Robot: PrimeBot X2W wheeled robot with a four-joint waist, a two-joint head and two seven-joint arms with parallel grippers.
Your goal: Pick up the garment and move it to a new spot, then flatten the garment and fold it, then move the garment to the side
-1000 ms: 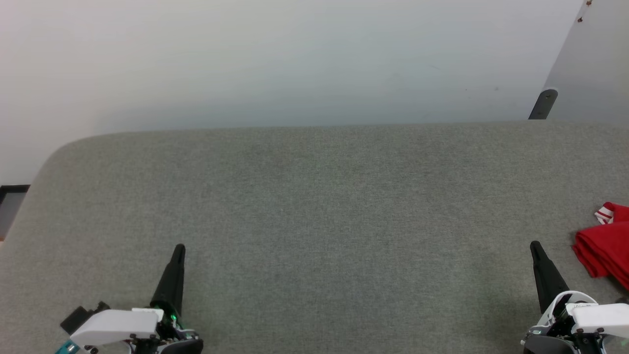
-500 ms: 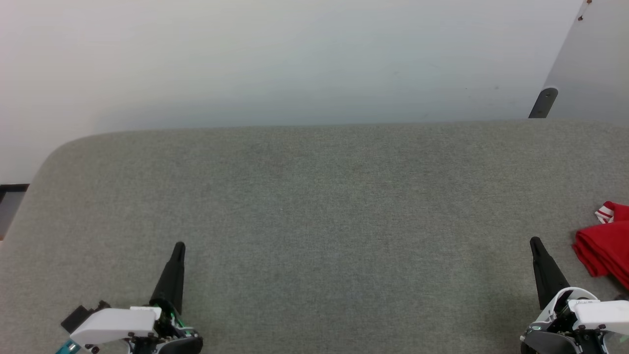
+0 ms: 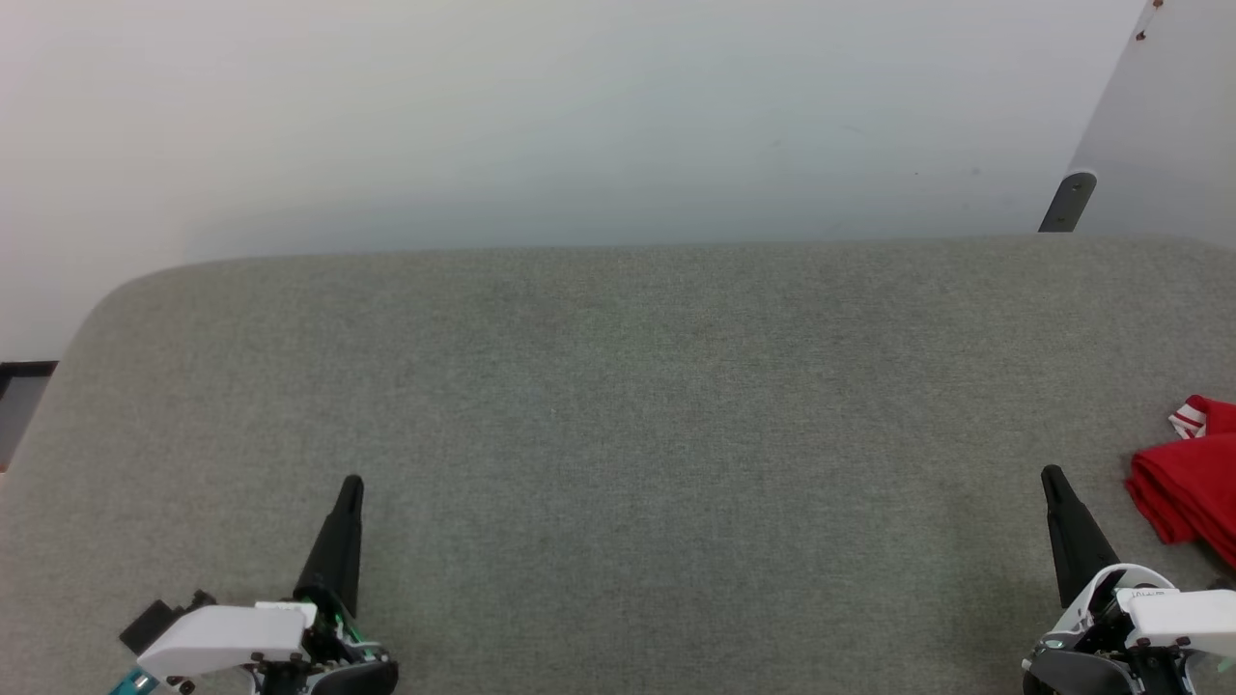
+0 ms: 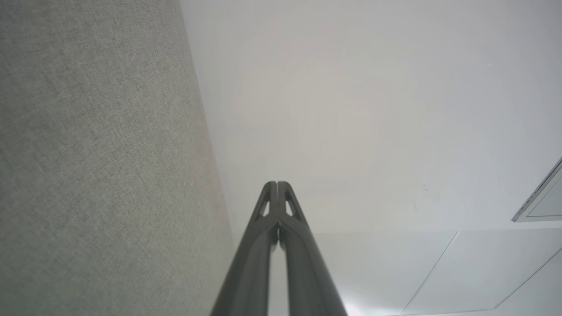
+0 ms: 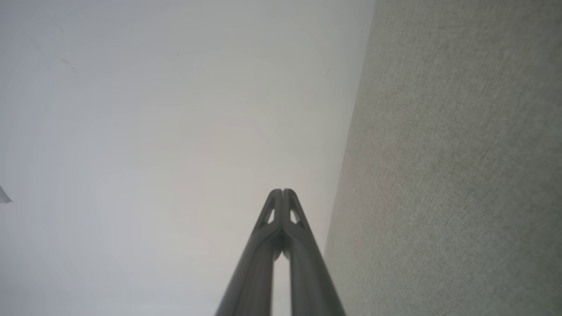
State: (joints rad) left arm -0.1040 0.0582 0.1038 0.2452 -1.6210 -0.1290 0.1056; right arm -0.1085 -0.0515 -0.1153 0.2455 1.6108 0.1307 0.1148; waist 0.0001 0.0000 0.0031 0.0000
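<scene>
Garment [image 3: 1188, 487]: folded red bundle with striped trim, lying at the right edge of the grey tabletop [image 3: 618, 386]. Left pincer [image 3: 352, 483] and right pincer [image 3: 1051, 475]: all 2 closed, empty, near the front edge, clear of the garment.

Inventory: 1 garment [image 3: 1186, 483], a single red bundle. 2 grippers: left gripper [image 3: 352, 486] and right gripper [image 3: 1051, 475]. Each has 2 dark fingers [image 4: 251, 267], so 4 in total. 1 grey fabric-covered table [image 3: 618, 386]. 1 dark post [image 3: 1068, 203] beyond its far edge. 2 small brown specks [image 3: 1140, 37] at upper right.
</scene>
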